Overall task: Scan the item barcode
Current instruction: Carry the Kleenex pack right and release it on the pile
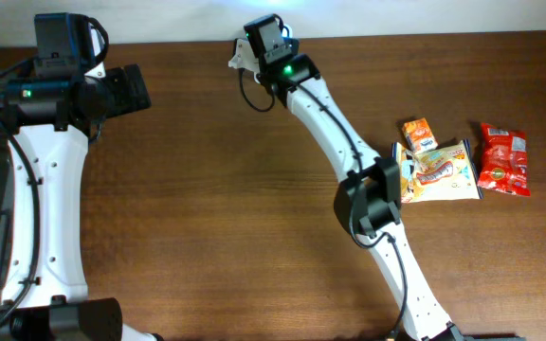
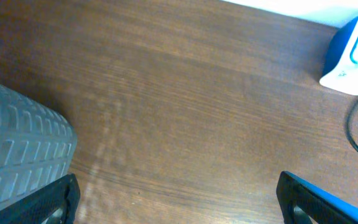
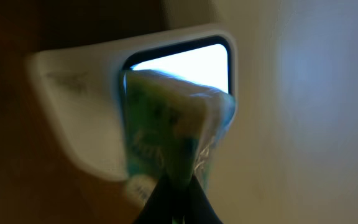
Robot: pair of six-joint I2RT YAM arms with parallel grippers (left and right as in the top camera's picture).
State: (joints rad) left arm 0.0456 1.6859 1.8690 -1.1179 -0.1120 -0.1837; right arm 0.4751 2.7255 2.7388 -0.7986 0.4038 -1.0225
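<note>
**Green packet held up to the scanner's lit window**

The right gripper (image 3: 173, 200) has its jaws pressed together on the lower edge of a green packet (image 3: 166, 130), pinching the crinkled wrapper so that the packet stands above the dark fingertips. In the right wrist view the packet fills the middle of the frame and sits just in front of the scanner (image 3: 73, 106), a white housing with rounded corners. The scanner's window (image 3: 188, 65) glows bright white in the upper middle of the frame, and the packet's top edge overlaps its lower part. Whether packet and scanner touch cannot be told. The print on the wrapper is too blurred to read, and no barcode can be made out.

From overhead, the right arm reaches from the bottom right of the frame diagonally up to the top centre, where the scanner stands at the far edge of the brown wooden counter (image 1: 216, 189).

The left gripper (image 1: 131, 90) hangs over the upper left of the counter with its jaws spread wide and nothing between them. Its wrist view shows bare wood between the fingers, with the scanner in the upper right corner and a dark cable (image 2: 356, 134) curving below it.

Three more snack packets lie at the right of the overhead frame, well apart from the scanner. An orange packet (image 1: 418, 133) lies just above a yellow-and-white packet (image 1: 441, 173), and a red packet (image 1: 503, 159) lies to their right.
</note>
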